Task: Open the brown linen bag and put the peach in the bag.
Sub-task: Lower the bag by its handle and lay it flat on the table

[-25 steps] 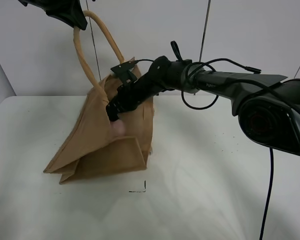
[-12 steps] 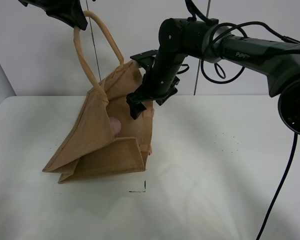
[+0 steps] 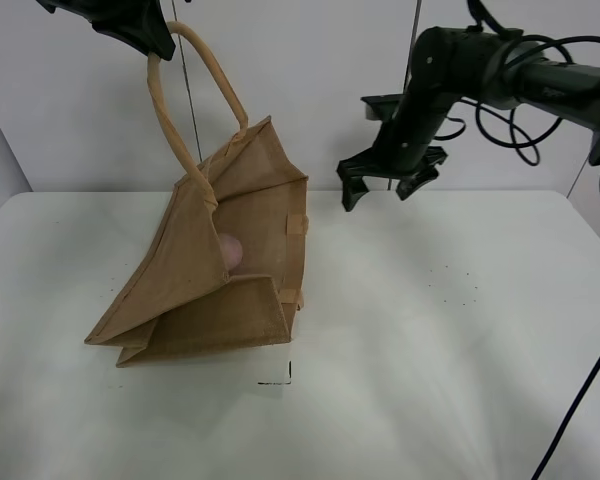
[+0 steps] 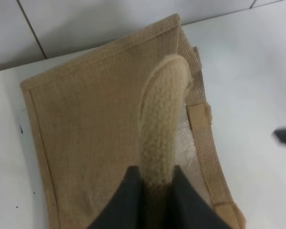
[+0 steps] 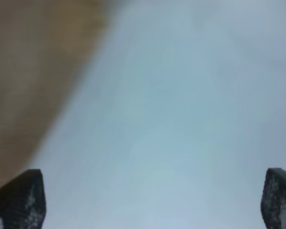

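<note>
The brown linen bag [image 3: 210, 270] stands tilted on the white table, its mouth held open toward the right. My left gripper [image 3: 140, 30] is shut on one beige loop handle [image 3: 195, 85] and holds it up at the top left; the left wrist view shows the handle [image 4: 162, 124] pinched between the fingers above the bag's side [image 4: 95, 133]. The peach [image 3: 230, 252] lies inside the bag, partly hidden by its walls. My right gripper [image 3: 380, 190] is open and empty in the air to the right of the bag; its fingertips [image 5: 19, 198] show wide apart.
The white table [image 3: 430, 350] stretches to the right and front of the bag. A small black corner mark [image 3: 280, 378] is on it just in front of the bag. Black cables [image 3: 500, 100] hang from the right arm. A white wall stands behind.
My right gripper has let go of the peach inside the bag, pulled out of the mouth and moved up and to the right. The peach stays in the bag. The left gripper has not moved.
</note>
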Action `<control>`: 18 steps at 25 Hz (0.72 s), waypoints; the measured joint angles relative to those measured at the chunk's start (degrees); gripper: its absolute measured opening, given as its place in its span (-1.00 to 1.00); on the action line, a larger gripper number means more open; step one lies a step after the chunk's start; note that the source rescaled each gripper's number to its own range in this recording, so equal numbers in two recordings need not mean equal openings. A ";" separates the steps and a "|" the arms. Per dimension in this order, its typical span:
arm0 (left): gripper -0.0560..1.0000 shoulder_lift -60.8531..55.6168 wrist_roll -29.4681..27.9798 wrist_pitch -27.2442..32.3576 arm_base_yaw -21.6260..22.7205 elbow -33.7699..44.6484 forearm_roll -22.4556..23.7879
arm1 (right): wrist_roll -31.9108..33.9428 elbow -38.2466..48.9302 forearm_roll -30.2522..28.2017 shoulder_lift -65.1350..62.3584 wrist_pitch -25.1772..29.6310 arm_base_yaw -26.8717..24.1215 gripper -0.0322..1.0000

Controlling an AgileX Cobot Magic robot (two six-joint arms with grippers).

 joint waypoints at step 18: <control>-0.89 0.00 -0.10 0.00 0.00 0.00 -0.02 | 0.26 0.52 -1.08 -1.69 4.19 -17.35 1.00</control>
